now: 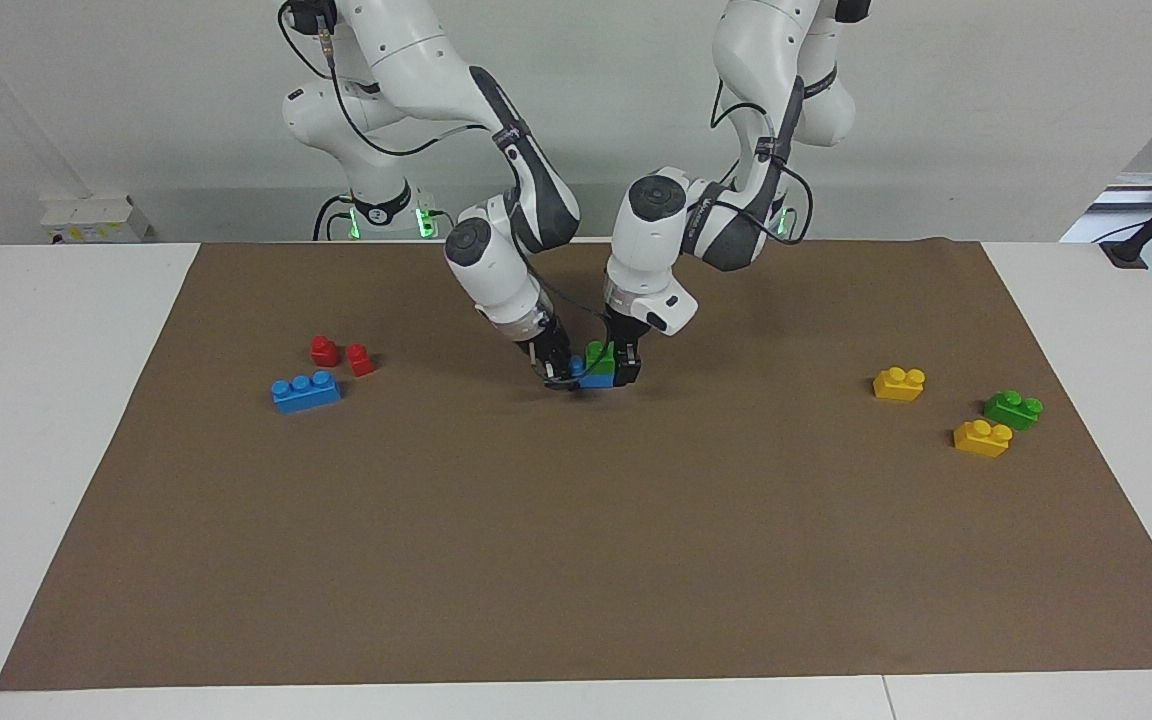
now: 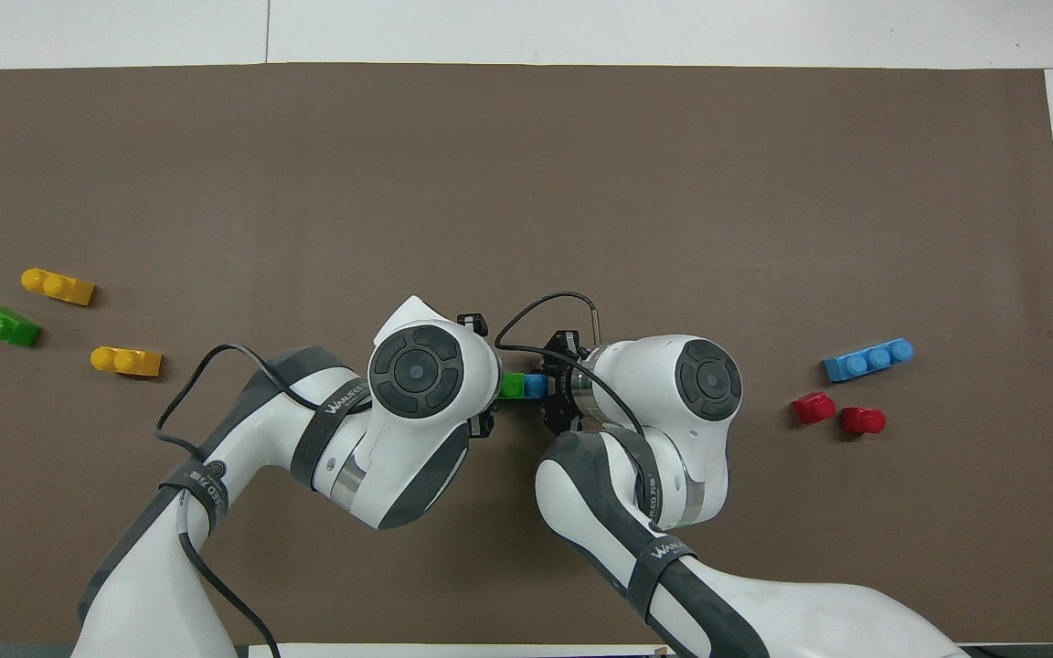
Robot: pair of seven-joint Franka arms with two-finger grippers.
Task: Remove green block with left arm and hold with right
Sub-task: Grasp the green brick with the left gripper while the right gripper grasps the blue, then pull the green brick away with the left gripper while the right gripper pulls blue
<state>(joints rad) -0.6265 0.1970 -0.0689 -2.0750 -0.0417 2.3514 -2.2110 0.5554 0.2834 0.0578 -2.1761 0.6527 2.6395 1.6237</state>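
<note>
A green block (image 1: 598,356) sits joined to a small blue brick (image 1: 593,379) at the middle of the brown mat (image 1: 576,560), close to the mat's surface. My left gripper (image 1: 622,368) is closing on the green block from the left arm's side. My right gripper (image 1: 560,370) is shut on the blue brick from the right arm's side. In the overhead view the green block (image 2: 512,386) and the blue brick (image 2: 536,386) show in the gap between the two hands. A second green block (image 1: 1013,409) lies at the left arm's end of the mat.
Two yellow bricks (image 1: 899,383) (image 1: 982,438) lie beside the second green block. At the right arm's end lie a blue three-stud brick (image 1: 306,390) and two small red blocks (image 1: 324,350) (image 1: 360,359).
</note>
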